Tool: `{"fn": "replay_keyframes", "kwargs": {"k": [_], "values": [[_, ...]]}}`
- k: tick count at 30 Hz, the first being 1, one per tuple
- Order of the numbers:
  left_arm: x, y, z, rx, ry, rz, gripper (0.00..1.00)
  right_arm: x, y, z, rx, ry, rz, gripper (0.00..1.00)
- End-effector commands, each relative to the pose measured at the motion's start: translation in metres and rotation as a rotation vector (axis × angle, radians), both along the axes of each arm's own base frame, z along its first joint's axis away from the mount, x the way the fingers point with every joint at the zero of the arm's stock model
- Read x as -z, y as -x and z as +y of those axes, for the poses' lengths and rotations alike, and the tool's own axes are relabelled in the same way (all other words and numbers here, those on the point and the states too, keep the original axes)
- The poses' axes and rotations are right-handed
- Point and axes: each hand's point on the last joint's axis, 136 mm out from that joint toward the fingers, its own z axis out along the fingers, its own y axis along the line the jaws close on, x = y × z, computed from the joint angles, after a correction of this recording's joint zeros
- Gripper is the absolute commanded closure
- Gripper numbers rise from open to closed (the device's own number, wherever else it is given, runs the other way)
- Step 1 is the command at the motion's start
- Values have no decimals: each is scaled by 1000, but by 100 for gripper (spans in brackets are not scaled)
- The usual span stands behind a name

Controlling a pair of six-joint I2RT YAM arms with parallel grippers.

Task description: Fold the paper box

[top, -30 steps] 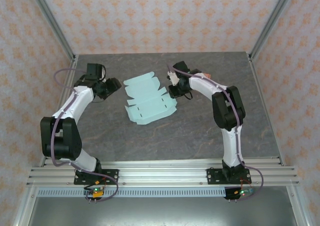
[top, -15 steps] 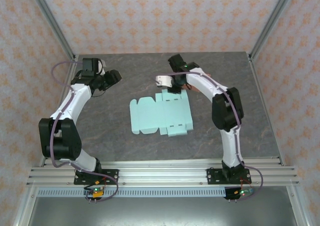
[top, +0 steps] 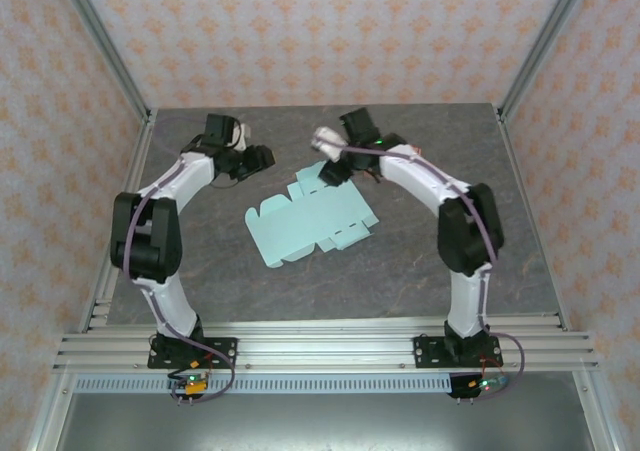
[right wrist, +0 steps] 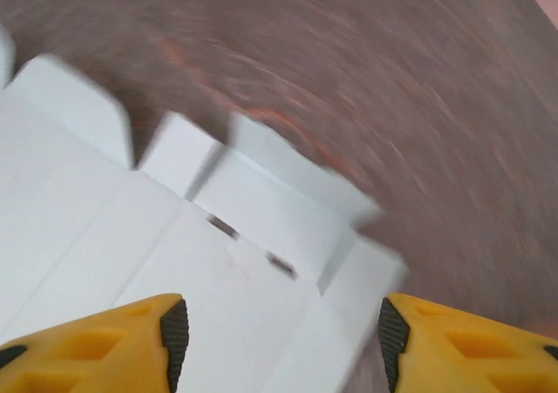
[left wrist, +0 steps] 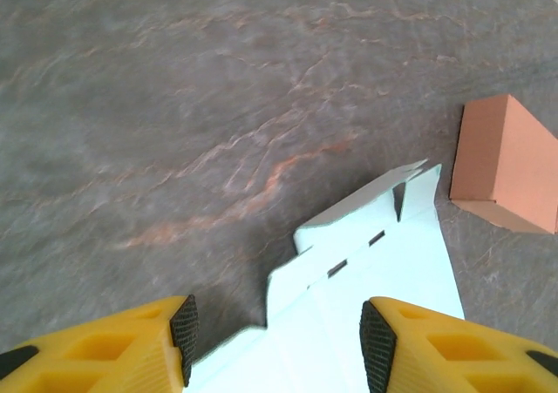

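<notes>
While the left tool (left wrist: 275,332) and the right tool (right wrist: 279,328) each had fingers apart, clamping nothing, the unfolded paper box (top: 310,221) lay flat between them, reaching under the right tip. A brown block (left wrist: 510,162) sat beyond the left tool. The grey veined counter (top: 420,261) stood within orange-patterned walls (top: 330,31).

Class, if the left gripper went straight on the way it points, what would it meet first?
Probably the flat paper box just ahead of the left gripper; depth is unclear, so possibly the table beyond.
</notes>
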Motion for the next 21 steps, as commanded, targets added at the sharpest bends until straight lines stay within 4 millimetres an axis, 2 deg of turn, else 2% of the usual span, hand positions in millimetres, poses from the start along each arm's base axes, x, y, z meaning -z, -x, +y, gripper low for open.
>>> {"fn": "replay_keyframes", "kwargs": {"k": [1, 4, 6, 10, 15, 21], "values": [[39, 13, -7, 95, -73, 174, 46, -7, -4, -42, 384, -122, 207, 38], [47, 14, -13, 86, -23, 203, 45, 24, 16, -50, 378, -82, 381, 39], [46, 13, -19, 97, 16, 194, 44, 36, 19, -54, 396, -77, 437, 39], [47, 13, -18, 102, 1, 209, 44, 58, 16, -55, 435, -42, 512, 39], [44, 15, -27, 147, 57, 182, 45, 90, 17, -61, 464, 23, 600, 40], [55, 24, -29, 152, 87, 222, 45, 116, 20, -61, 482, 25, 632, 41]]}}
